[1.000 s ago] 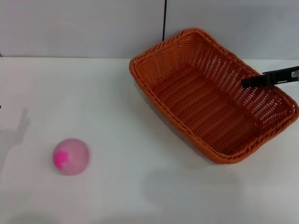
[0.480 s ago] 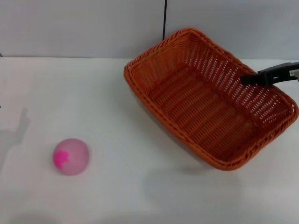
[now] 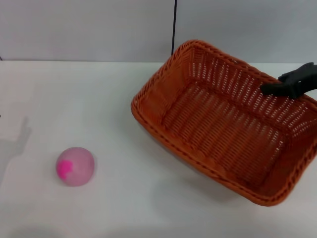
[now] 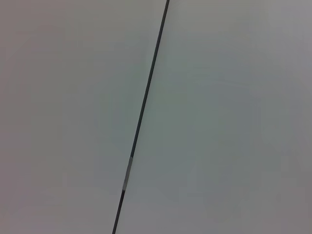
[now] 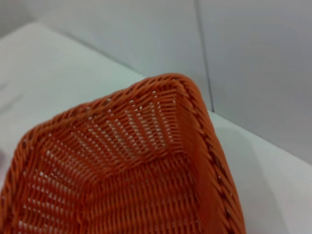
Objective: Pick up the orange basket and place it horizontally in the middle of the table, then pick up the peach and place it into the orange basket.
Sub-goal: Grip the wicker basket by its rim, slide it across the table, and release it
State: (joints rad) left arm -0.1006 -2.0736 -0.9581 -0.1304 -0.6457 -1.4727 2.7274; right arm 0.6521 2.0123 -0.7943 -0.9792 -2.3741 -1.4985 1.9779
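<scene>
The orange basket (image 3: 218,129) hangs tilted above the white table (image 3: 74,99) on the right side, with its shadow underneath. My right gripper (image 3: 270,89) is shut on the basket's far right rim and holds it up. The right wrist view looks down into the basket (image 5: 136,185), showing one corner and the braided rim. The peach (image 3: 75,166), pale pink with a magenta blotch, lies on the table at the front left, well away from the basket. My left gripper is out of view; its wrist camera sees only wall.
A grey wall with a vertical black seam (image 3: 174,25) runs behind the table's far edge. The same seam (image 4: 141,112) crosses the left wrist view. An arm's shadow (image 3: 20,139) falls at the table's left edge.
The basket has been lifted off the table and has turned and swung toward the front, its near-right corner dropping lower in view. The right gripper rose slightly. The peach has not moved.
</scene>
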